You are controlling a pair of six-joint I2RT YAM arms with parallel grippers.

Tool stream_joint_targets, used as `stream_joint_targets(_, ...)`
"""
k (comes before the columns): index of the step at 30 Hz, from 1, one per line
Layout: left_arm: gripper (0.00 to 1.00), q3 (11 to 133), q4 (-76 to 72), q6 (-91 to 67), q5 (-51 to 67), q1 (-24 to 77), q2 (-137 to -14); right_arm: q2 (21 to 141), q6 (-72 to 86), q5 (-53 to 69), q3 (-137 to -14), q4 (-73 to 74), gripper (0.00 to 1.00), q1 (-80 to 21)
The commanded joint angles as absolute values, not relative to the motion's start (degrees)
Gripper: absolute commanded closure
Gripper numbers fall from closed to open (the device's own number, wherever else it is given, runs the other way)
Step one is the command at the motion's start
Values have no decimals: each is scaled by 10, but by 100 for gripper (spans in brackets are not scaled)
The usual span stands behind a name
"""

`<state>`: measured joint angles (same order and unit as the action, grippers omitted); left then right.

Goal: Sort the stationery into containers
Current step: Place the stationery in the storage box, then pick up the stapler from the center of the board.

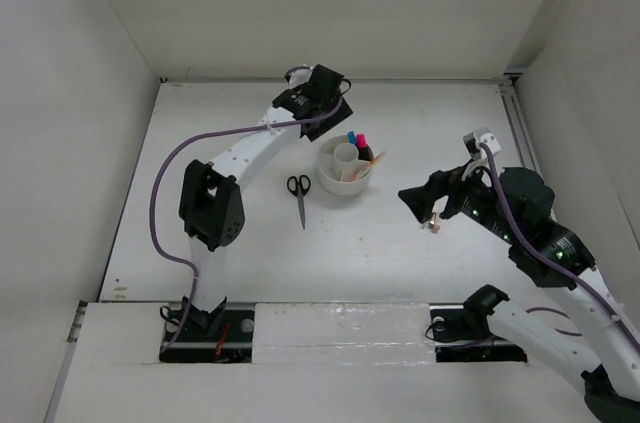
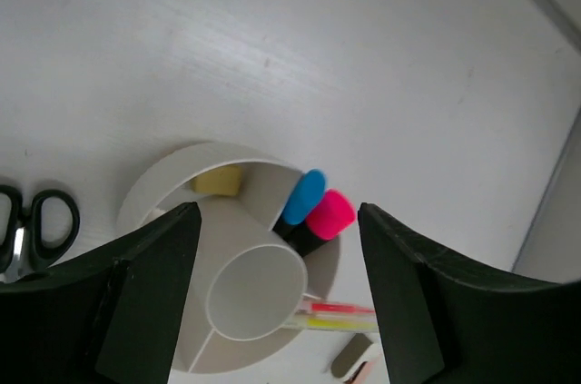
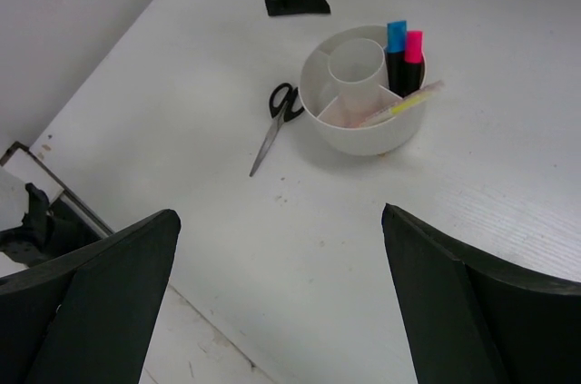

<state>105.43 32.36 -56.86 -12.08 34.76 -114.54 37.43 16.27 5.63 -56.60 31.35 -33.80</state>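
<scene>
Scissors (image 1: 300,201) flat beside organiser (image 1: 345,190); highlighters (image 1: 356,141) inside

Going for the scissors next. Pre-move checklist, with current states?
1. Left gripper open and empty: ok.
2. Right gripper open: ok.
3. Scissors lying flat, blades closed, beside the organiser: ok.
4. Centre cup empty: ok.
5. Pens seated inside: not ok, they lean out over the rim.
6. Pinkish bit at the right gripper in the top view, held or loose: loose.
</scene>
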Motion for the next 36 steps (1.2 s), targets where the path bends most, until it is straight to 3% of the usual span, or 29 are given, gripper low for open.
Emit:
stream_joint_targets(1, 33, 1125, 340, -530, -173, 346, -1093, 397, 165, 6, -560, 286, 1, -335)
stream_joint_targets(5, 3, 1133, 361, -491, -195, 346, -1067, 472, 192, -106, -566, 363, 1, -329)
stream_joint_targets(6, 0, 1122, 366, -490, -205, 346, -1044, 488, 210, -145, -566, 396, 1, -321)
stream_joint_targets(14, 0, 895, 299, -418, -195, 346, -843, 552, 354, -233, -480, 412, 1, -302)
stream_joint_targets(23, 0, 758, 318, -317, -178, 345, -648, 628, 323, -163, -431, 334, 4, -199)
stream_joint_targets(36, 0, 663, 282, -294, -144, 340, -601, 746, 330, -124, -414, 303, 6, -165)
